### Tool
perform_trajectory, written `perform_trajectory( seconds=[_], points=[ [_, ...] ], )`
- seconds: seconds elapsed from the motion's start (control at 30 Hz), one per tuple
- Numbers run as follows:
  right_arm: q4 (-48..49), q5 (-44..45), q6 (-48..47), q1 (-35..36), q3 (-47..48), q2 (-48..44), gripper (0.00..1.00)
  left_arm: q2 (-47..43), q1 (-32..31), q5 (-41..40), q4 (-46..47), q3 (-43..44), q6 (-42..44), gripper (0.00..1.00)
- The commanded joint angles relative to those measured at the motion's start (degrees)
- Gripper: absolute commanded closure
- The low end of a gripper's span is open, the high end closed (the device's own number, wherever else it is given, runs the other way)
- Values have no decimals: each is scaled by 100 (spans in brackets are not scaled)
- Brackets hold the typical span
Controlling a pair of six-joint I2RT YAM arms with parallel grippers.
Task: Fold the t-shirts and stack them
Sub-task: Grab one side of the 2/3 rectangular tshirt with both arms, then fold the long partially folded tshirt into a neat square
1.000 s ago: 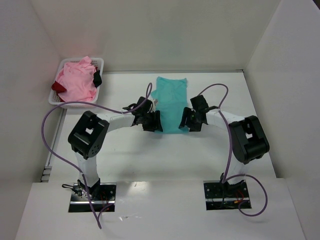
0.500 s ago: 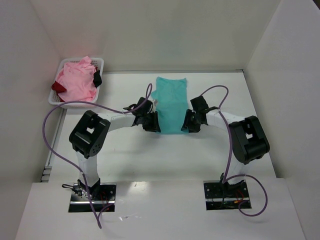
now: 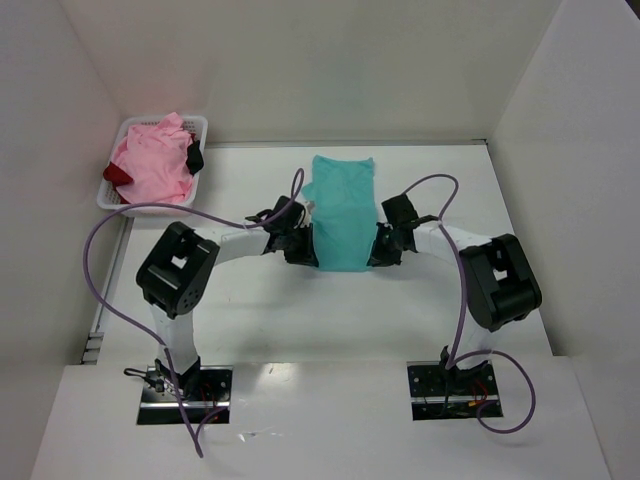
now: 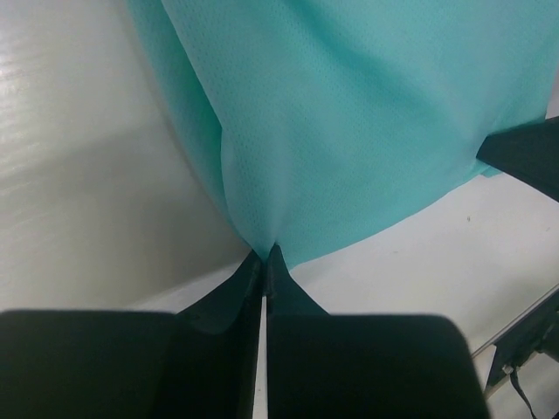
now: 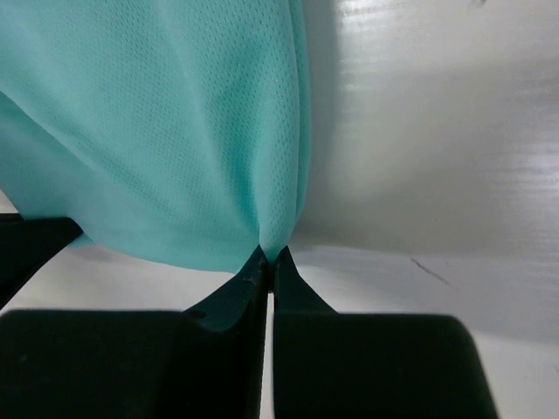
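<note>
Left claw (image 4: 264,255) and right claw (image 5: 269,255) clamp near corners of the teal t-shirt (image 3: 343,205), seemingly part-folded, centre of the surface (image 3: 300,320). The pink t-shirt (image 3: 150,165) and dark red t-shirt (image 3: 117,175) lie unfolded in the basket (image 3: 200,125) at ten o'clock.

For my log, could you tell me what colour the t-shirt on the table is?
Teal t-shirt; top view shows it best.

A white plastic lattice basket (image 3: 198,124) stands at the far left corner of the white table (image 3: 440,165), close to the left wall (image 3: 40,200). At its right rim lies a small black item (image 3: 193,158); what it is, I cannot tell. White panels (image 3: 330,70) close the table at the back and the sides.
</note>
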Motion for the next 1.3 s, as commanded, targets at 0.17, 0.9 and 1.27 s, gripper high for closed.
perform_trajectory(
  seconds=[0.17, 0.9, 1.27],
  points=[
    [-773, -99, 127, 49, -390, -1326, 100, -1302, -200, -79, -733, -487, 107, 99],
    [-959, 181, -180, 260, 1778, -953, 100, -1735, -131, -1476, -1895, 1244, -69, 100],
    [-598, 58, -110, -223, 3975, 1378, 100, 628, 1152, -325, -1772, 3379, 828, 100]
  ],
)
